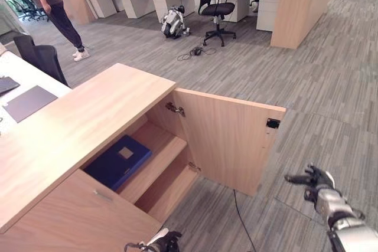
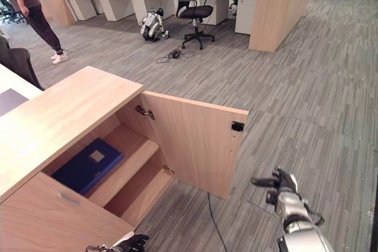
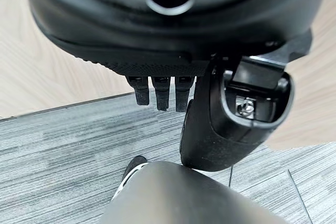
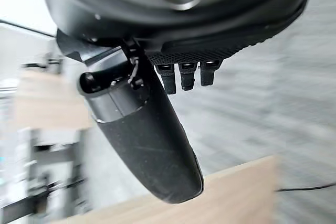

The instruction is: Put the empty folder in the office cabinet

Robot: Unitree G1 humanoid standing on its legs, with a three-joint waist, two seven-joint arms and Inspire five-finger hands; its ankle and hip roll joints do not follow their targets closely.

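The blue folder [image 1: 118, 161] lies flat on the cabinet [image 1: 88, 116] shelf, nearer the empty, loose left hand [image 1: 165, 242] than the spread right hand [image 1: 316, 186].

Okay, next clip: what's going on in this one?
The blue folder already lies flat on the upper shelf of the wooden cabinet, whose door stands open. Neither robot hand holds anything: the right robot hand hangs open over the carpet beside the door, and the left robot hand sits low in front of the cabinet.

Blue folder [image 1: 118, 160] flat on upper shelf [image 1: 164, 156] of open cabinet [image 1: 88, 123], lower shelf [image 1: 171, 186] bare
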